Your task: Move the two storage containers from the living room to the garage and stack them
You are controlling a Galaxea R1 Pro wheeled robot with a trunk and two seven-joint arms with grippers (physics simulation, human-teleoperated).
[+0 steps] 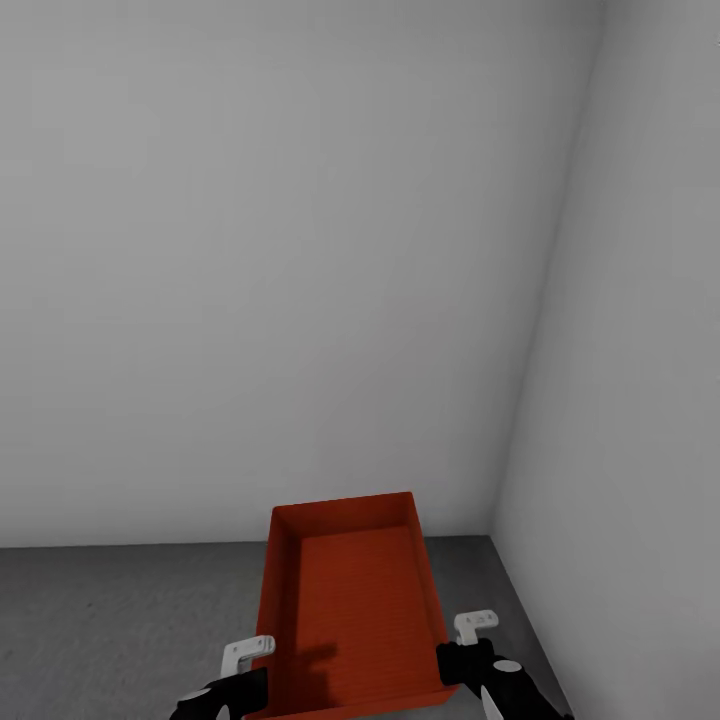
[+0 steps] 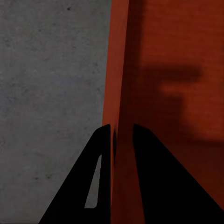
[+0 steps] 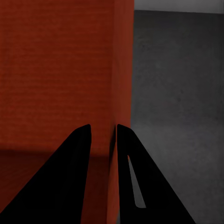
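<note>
One orange-red open-topped storage container (image 1: 355,610) sits low in the head view, empty, over the dark grey floor (image 1: 120,620) near a corner of the garage. My left gripper (image 1: 255,680) is shut on its left wall, one finger inside and one outside, as the left wrist view shows with the gripper (image 2: 122,128) astride the thin wall of the container (image 2: 172,70). My right gripper (image 1: 450,665) pinches the right wall the same way, its fingertips (image 3: 103,127) closed over the container (image 3: 56,70). I cannot tell whether the bin touches the floor. The second container is out of view.
A plain pale grey wall (image 1: 300,250) stands straight ahead and meets a second wall (image 1: 640,400) at the right, forming a corner just beyond the bin. Speckled concrete floor (image 2: 46,93) spreads out to the left, and a narrower strip of floor (image 3: 182,93) lies to the right.
</note>
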